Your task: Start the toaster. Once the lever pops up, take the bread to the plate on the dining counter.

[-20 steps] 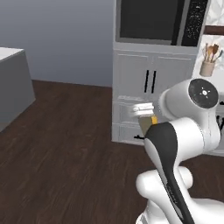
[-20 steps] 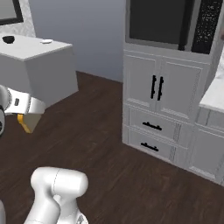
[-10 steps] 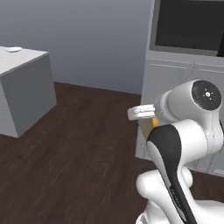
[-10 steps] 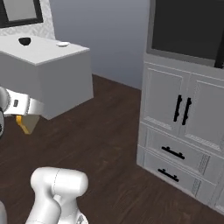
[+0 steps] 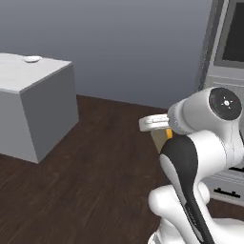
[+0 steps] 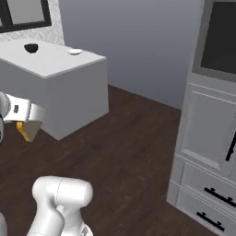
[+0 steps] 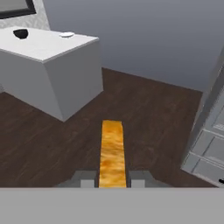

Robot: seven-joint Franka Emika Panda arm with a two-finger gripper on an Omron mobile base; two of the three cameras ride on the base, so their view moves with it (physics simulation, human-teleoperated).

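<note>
My gripper (image 7: 112, 181) is shut on the bread (image 7: 112, 151), a golden slice seen edge-on that sticks out between the two fingertips. From the left base view the gripper (image 5: 158, 129) hangs mid-air in front of the arm, with an orange corner of the bread (image 5: 168, 134) showing. The right base view has the gripper (image 6: 28, 120) at the left edge, the bread (image 6: 26, 132) under it. The small white plate (image 7: 66, 34) lies on the dining counter (image 7: 57, 78), far ahead to the left; plate (image 5: 32, 59), plate (image 6: 74, 51). The toaster is out of view.
A black bowl (image 7: 20, 33) sits on the dining counter near the plate. Tall grey cabinets with drawers (image 6: 207, 138) and a built-in oven stand to the right. Dark wood floor (image 7: 144, 109) stretches between the gripper and the counter.
The whole picture has swung: the cabinets slid right and the dining counter came in from the left and grew nearer. The bread stays held in the gripper.
</note>
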